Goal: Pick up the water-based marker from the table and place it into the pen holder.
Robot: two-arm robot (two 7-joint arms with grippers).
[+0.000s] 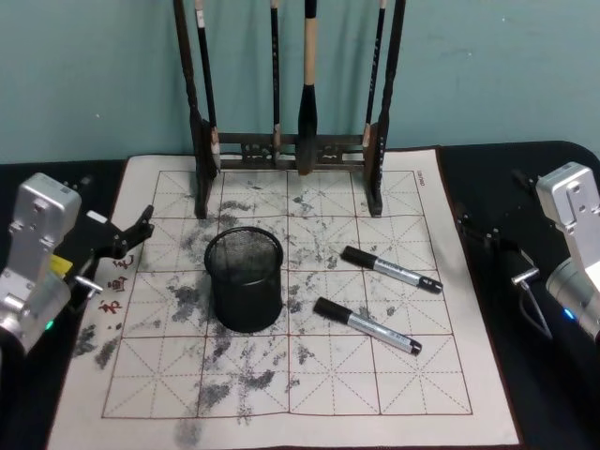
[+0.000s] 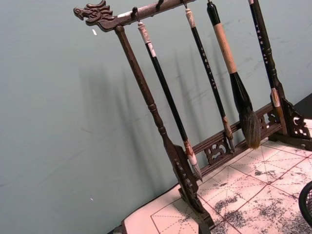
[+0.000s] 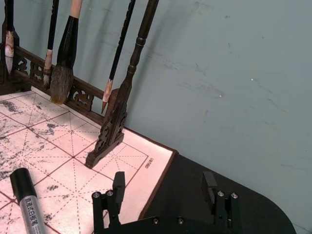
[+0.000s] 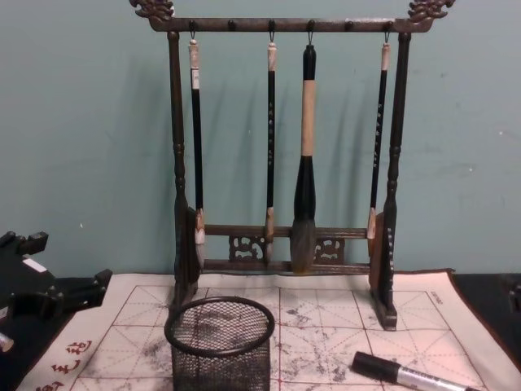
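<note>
Bench state, for your log. The black table (image 1: 487, 178) carries a white grid mat (image 1: 375, 375), heavily ink-stained, with red characters near its left edge. At the mat's far side stands the dark wooden brush rack (image 4: 281, 24). The chest view gives you its top rail with carved ends and 4 brushes hanging from hooks, the thick tan-handled brush (image 4: 308, 122) third from the left. The head view gives you the rack's feet planted on the mat. The pen holder (image 1: 245, 281), a black mesh cup, stands upright left of the mat's centre, in front of the rack and apart from it. From the head view you can look down into it and see no pen inside. 2 water-based markers lie flat on the mat to the holder's right, both black-capped with grey barrels, caps pointing toward the holder. The far marker (image 1: 391, 269) lies nearer the rack, and the near marker (image 1: 367, 326) is just beside the holder's base. They lie roughly parallel, not touching. The right wrist view picks up the far marker's cap end beside the rack's right foot. The left gripper (image 1: 136, 234) hangs over the mat's left edge by the red characters, fingers spread, nothing between them. The right gripper (image 3: 163, 183) sits over the bare table just off the mat's right edge. Its wrist view shows its 2 fingers wide apart and empty. Both are well apart from the markers.
</note>
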